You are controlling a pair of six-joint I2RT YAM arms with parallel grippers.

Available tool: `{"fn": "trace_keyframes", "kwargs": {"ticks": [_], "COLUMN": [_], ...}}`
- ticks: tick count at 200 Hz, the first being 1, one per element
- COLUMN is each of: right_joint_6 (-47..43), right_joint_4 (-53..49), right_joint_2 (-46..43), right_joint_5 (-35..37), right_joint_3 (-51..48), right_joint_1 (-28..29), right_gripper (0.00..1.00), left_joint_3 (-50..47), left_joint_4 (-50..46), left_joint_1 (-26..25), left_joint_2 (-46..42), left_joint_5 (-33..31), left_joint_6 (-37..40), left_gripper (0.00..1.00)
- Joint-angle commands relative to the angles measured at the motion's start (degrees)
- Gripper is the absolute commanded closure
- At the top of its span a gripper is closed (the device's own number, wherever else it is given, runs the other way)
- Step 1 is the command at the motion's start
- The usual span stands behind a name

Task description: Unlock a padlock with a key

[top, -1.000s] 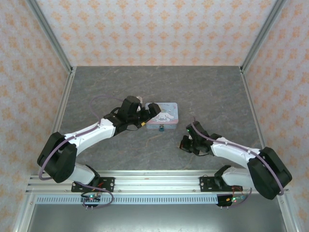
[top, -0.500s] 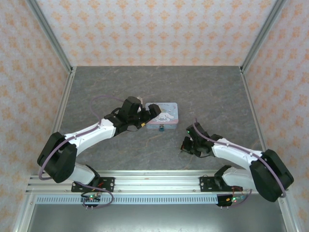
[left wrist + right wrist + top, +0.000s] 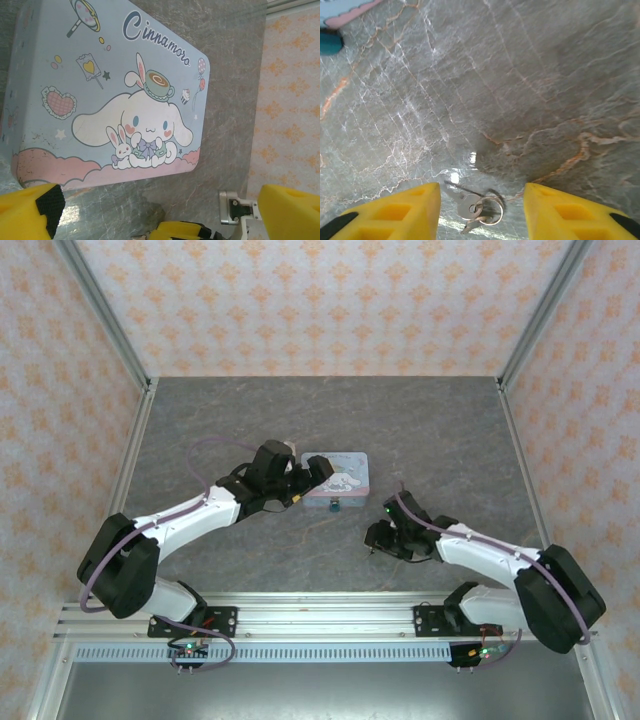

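Pale-blue tin (image 3: pixel 110 95) lettered "Cinnamoro" faces the gaping, empty left pincer (image 3: pixel 160 210); right pincer (image 3: pixel 482 210) gapes empty astride the key (image 3: pixel 465 202).

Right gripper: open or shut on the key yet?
Open. In the right wrist view the right gripper's yellow fingers stand apart, and the key lies flat on the table between them, ungripped.
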Motion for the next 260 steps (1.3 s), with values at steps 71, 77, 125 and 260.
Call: {"fn": "trace_keyframes", "kwargs": {"ticks": [71,77,125,260], "right_joint_6": [-6.5,-7.1,-9.9,-12.2], "right_joint_4": [-14.1,-15.2,-20.6,-16.5], "right_joint_2": [3.7,4.8,11.6,19.3], "right_joint_5": [8.7,9.8,15.4,17.2], "right_joint_3": [8.9,9.9,15.0,14.6], "right_joint_1": [6.0,6.8,11.2,12.9], "right_gripper": [0.45,0.45,0.44,0.58], "left_joint_3": [0.0,0.0,0.2,0.6], "left_joint_4": [-0.1,-0.1,-0.4,-0.5], "left_joint_1": [-0.6,-0.6,-0.6,-0.6], "left_joint_2": [-1.0,-1.0,-0.8,0.1], "left_joint_5": [-1.5,-1.5,-1.6,-1.7], "left_joint_6": [1.3,1.3,1.7,1.6], "left_gripper": [0.0,0.0,0.0,0.0]}}
